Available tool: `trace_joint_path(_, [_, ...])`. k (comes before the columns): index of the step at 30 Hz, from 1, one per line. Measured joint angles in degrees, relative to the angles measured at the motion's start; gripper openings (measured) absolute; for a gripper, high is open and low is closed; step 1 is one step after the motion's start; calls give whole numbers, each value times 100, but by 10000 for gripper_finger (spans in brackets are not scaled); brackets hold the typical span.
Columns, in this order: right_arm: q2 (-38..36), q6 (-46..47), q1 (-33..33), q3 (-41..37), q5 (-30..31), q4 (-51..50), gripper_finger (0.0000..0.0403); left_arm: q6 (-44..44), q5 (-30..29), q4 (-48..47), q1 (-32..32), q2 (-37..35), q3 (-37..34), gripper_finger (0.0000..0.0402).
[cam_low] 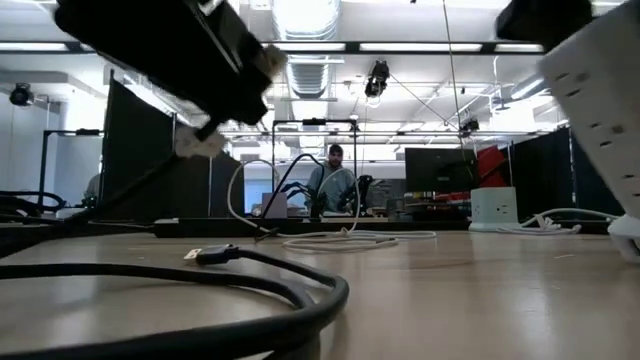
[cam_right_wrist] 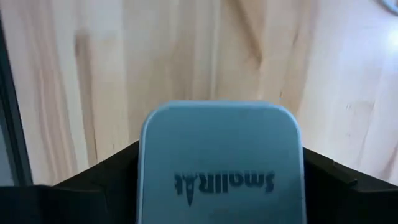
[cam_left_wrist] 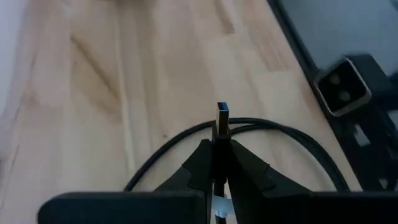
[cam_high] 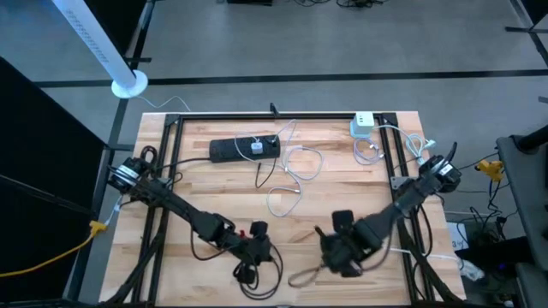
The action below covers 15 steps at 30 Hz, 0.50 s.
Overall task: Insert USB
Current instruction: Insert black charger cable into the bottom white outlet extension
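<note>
My left gripper [cam_high: 262,251] is near the table's front edge, left of centre, shut on a black USB plug [cam_left_wrist: 222,118] whose metal tip juts past the fingertips. The plug's black cable [cam_left_wrist: 298,146] loops over the wood beyond it. My right gripper [cam_high: 341,255], front and right of centre, is closed on a pale grey-white box [cam_right_wrist: 221,162] with lettering on its face; the low view shows this box [cam_low: 600,100] raised at the right. Another plug end [cam_low: 205,255] of a black cable lies flat on the table. My left gripper pinches the plug's black body [cam_left_wrist: 217,138], just behind the metal tip, between its two fingers [cam_left_wrist: 249,165]. The fingers slant down and lie along the plug. The plug is lifted clear of the wood, tip pointing away from the wrist. My right gripper has the box between its two fingers [cam_right_wrist: 109,177], one on each opposite side [cam_right_wrist: 148,180]. The fingers come from above, pointing down. The box is lifted clear of the table, its lettered face toward the wrist.
A black power strip [cam_high: 244,148] lies at the far centre with a white plug in it. A white charger block [cam_high: 362,126] stands at the far right. Loose white cables [cam_high: 295,171] curl across the middle. Bare wood lies between the two grippers.
</note>
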Motion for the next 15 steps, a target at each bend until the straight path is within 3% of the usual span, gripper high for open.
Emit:
trace_joint_path(6, [9, 459, -400, -17, 58, 683, 292, 298, 15, -101, -43, -2, 141, 22])
trace_joint_path(11, [5, 725, -496, -15, 411, 667, 292, 241, 11, -302, -43, -9, 229, 22])
trace_joint_path(15, [4, 657, -469, -12, 341, 677, 292, 100, 6, -657, -43, -9, 280, 22])
